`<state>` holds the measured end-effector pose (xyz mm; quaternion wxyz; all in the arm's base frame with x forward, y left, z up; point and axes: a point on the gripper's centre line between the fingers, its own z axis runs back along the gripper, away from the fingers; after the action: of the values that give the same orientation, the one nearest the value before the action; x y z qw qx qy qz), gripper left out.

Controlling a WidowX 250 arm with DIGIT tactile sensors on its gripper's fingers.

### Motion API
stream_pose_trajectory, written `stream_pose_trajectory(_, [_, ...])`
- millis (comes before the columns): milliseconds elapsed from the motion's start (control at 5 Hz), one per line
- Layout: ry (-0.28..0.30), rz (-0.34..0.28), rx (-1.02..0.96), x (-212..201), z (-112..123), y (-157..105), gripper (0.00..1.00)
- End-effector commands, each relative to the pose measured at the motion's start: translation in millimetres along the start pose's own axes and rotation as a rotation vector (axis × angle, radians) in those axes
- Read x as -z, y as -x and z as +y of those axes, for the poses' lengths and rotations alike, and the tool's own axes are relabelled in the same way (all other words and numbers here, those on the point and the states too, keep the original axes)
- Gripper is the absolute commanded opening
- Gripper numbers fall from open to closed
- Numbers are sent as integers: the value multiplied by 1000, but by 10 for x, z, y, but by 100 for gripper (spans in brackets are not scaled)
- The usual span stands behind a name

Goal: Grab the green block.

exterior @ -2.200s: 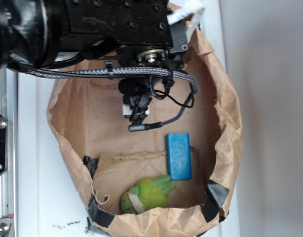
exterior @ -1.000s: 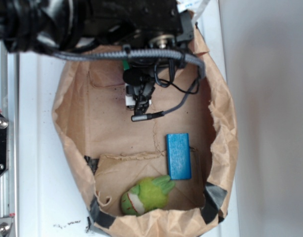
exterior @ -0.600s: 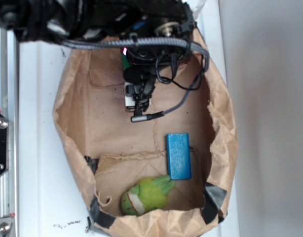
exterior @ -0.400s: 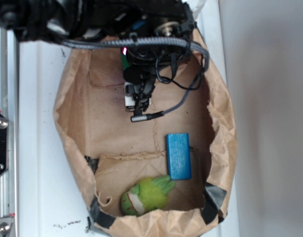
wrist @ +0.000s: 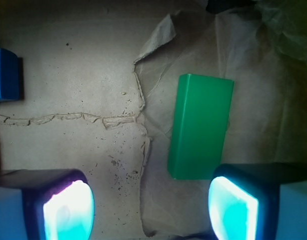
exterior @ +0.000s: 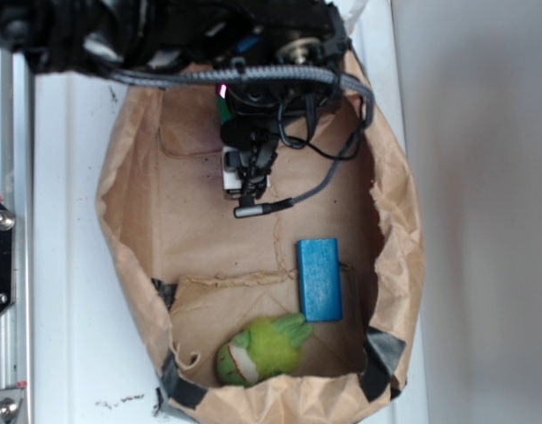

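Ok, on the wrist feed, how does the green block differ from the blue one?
The green block is plain mid-green and shows in full; the blue block is blue and cut off by the left edge. The green one lies on the wrinkled paper flap close to one fingertip; the blue one sits far off on the flatter paper. Both look like smooth, flat rectangular blocks.

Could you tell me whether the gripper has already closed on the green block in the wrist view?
No, the gripper is open, and the green block lies flat on the brown paper ahead of the fingers, not clamped.
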<state>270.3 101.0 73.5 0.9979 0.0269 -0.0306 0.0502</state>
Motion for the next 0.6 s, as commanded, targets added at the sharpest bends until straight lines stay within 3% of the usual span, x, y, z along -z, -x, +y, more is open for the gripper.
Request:
stream_pose_trajectory(0, [-18,-60,-23,-163,130,-78,100])
stream_pose_trajectory(400, [-30,-75,-80,38,403,-286,100])
